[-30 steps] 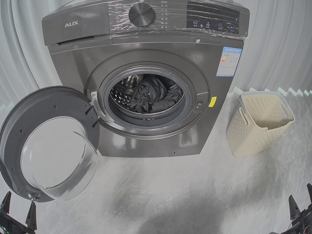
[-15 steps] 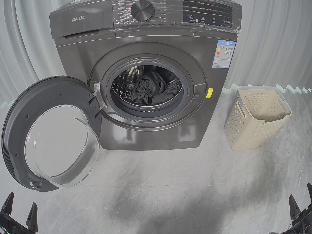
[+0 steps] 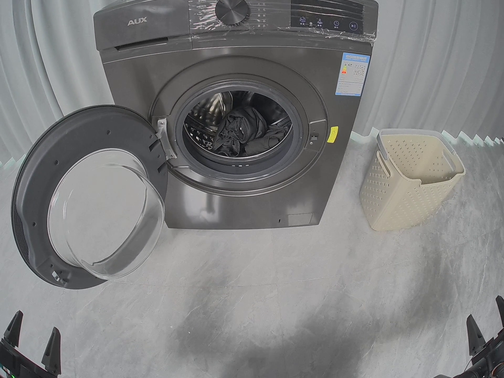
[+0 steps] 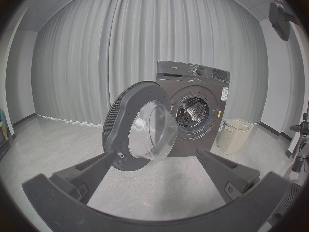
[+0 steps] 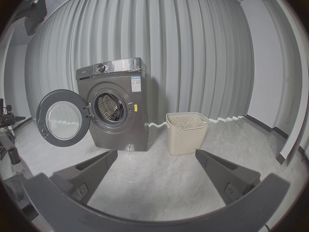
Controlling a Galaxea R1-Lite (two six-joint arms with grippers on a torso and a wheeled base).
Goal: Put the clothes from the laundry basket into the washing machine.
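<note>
The washer [image 3: 236,211] stands with its door [image 3: 89,127] swung wide toward the robot's left, and dark clothes [image 3: 244,132] lie bunched inside its drum. The cream basket [image 3: 388,200] stands upright on the floor just beside the washer, on the robot's right. Both grippers sit low, well in front of the washer: the left gripper [image 3: 34,324], on the door's side, and the right gripper [image 3: 484,311], on the basket's side, each spread wide and gripping nothing.

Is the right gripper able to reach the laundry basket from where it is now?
Probably not yet: the right gripper sits well short of the laundry basket, with bare floor between; nothing blocks it.
</note>
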